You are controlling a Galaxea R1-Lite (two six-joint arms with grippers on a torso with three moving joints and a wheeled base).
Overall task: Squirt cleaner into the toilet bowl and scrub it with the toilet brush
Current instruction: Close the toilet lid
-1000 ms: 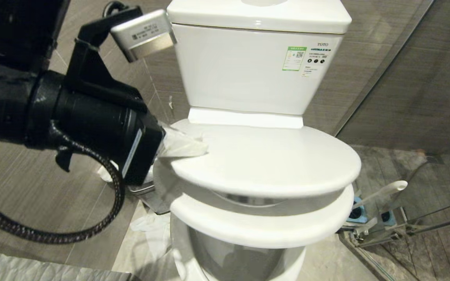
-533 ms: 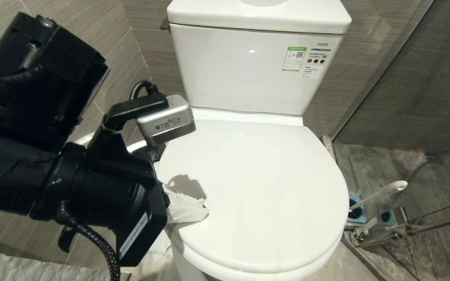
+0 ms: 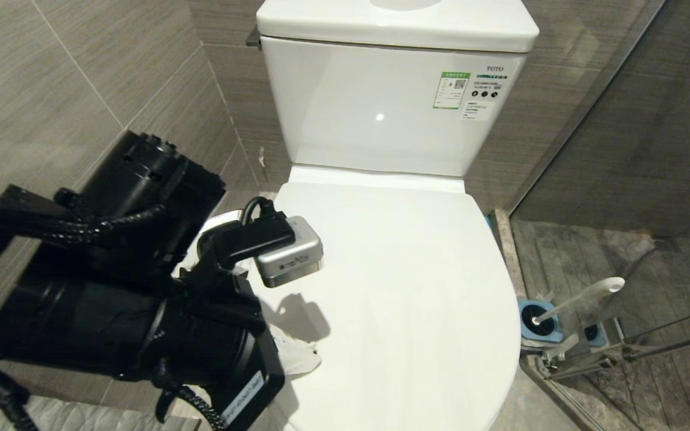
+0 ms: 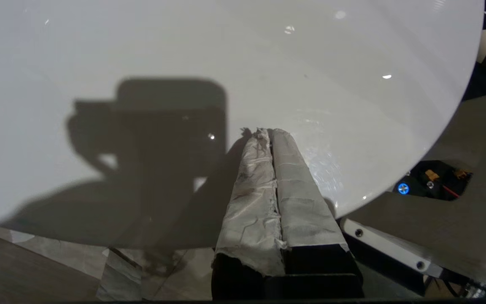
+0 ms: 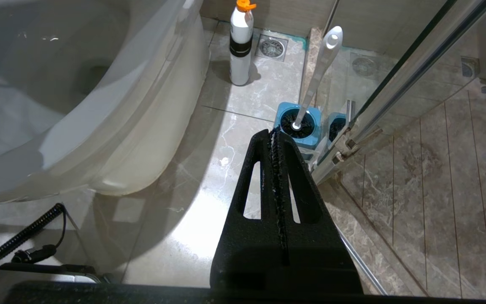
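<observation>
The white lid [image 3: 405, 299] is still partly raised over the toilet bowl, and the bowl's inside is hidden in the head view. Part of the bowl's inside and its outer wall [image 5: 112, 126] show in the right wrist view. My left gripper [image 3: 312, 359] is shut and holds nothing. Its white-wrapped tips [image 4: 268, 133] rest on the lid [image 4: 226, 50] near its left front edge. The toilet brush [image 3: 578, 296] stands tilted in its blue holder [image 3: 539, 323] on the floor to the right of the toilet. My right gripper [image 5: 273, 133] hangs shut and empty low above the floor, just short of the brush [image 5: 319, 71].
A white bottle with an orange cap [image 5: 240, 46] stands on the floor beside the bowl, near a floor drain [image 5: 271, 47]. A glass shower door [image 5: 395, 84] closes off the right side. The cistern [image 3: 381, 102] rises behind the lid, with tiled wall to the left.
The lid has dropped lower but is not yet fully closed. My left gripper came down and nearer with it, staying shut at the lid's left edge.
</observation>
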